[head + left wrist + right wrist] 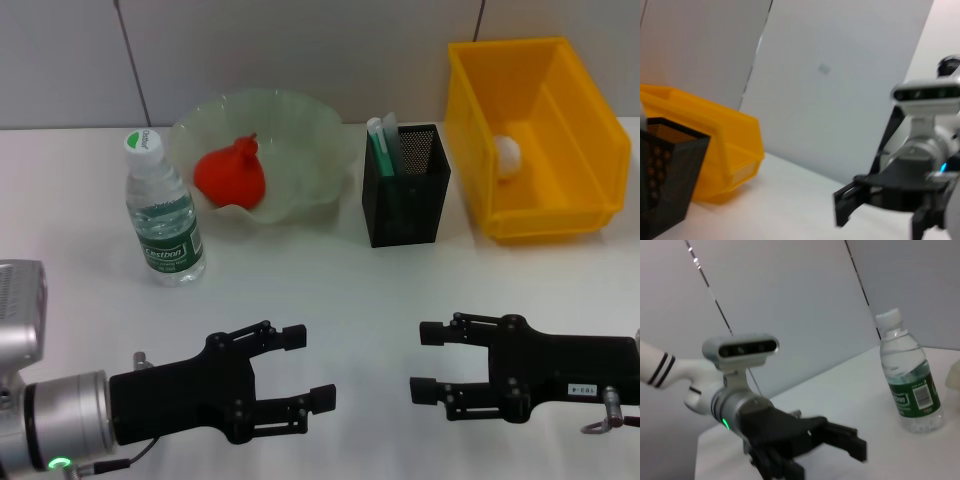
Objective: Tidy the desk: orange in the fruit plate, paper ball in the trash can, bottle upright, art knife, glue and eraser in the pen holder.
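Left hand and right hand hovering low over the counter, both wide open, gripping nothing. Water bottle standing upright beside fruit plate containing orange. Paper ball lying in yellow bin.

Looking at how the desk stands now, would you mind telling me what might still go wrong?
1. The bottle stands upright near the left gripper; a careless sweep of that arm might topple it.
2. The items stick out above the pen holder, so a bump could tip it.
3. Both grippers are open and face each other low over the table; the right gripper could clash with the left if both move inward.
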